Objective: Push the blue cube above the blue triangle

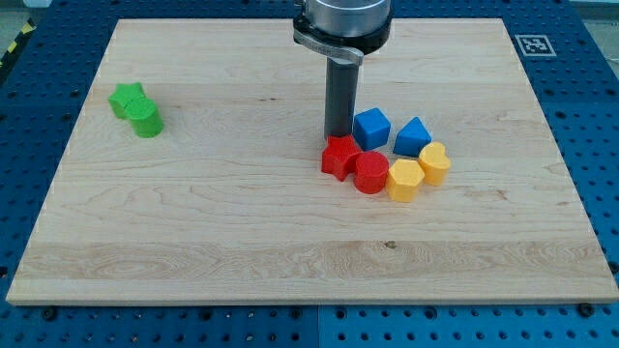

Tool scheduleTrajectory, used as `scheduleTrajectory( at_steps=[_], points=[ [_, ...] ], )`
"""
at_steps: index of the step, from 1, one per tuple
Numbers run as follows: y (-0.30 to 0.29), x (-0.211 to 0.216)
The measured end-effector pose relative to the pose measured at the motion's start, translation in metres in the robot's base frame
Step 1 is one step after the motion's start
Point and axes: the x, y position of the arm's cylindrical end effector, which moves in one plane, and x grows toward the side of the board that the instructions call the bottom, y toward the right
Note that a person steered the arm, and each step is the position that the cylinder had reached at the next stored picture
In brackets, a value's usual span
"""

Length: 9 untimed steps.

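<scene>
The blue cube (371, 128) sits right of the board's centre. The blue triangle (413, 136) lies just to its right, a small gap between them. My tip (338, 135) stands at the cube's left side, close to or touching it, and just above the red star (339, 156). The rod rises from there to the arm at the view's top.
A red cylinder (370, 172) sits below the blue cube, next to the red star. A yellow hexagon (404, 180) and a yellow heart (434, 161) lie below the triangle. A green star (128, 98) and a green cylinder (147, 120) sit at the left. The wooden board (242, 242) rests on a blue pegboard.
</scene>
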Motion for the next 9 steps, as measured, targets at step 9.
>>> scheduleTrajectory(
  at_steps=[9],
  points=[
    [0.031,-0.062]
  ],
)
